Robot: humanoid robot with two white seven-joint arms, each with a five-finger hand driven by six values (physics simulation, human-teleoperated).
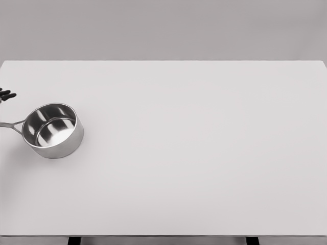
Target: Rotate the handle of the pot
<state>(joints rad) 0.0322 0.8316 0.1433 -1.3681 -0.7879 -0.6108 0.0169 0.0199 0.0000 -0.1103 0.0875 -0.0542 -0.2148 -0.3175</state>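
Only one view is given, taken from the robot's head and directed forward and downward. The wide white rectangular table (194, 153) is seen from above and from some way off, almost the whole top being framed, with a plain grey wall behind its far edge.

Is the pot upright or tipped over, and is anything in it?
Upright and empty: the pot sits on its base, and its bare, shiny inside shows.

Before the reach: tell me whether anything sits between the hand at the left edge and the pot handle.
Nothing visible does. Only fingertips show at the left edge, above the handle of the pot; bare table lies between them.
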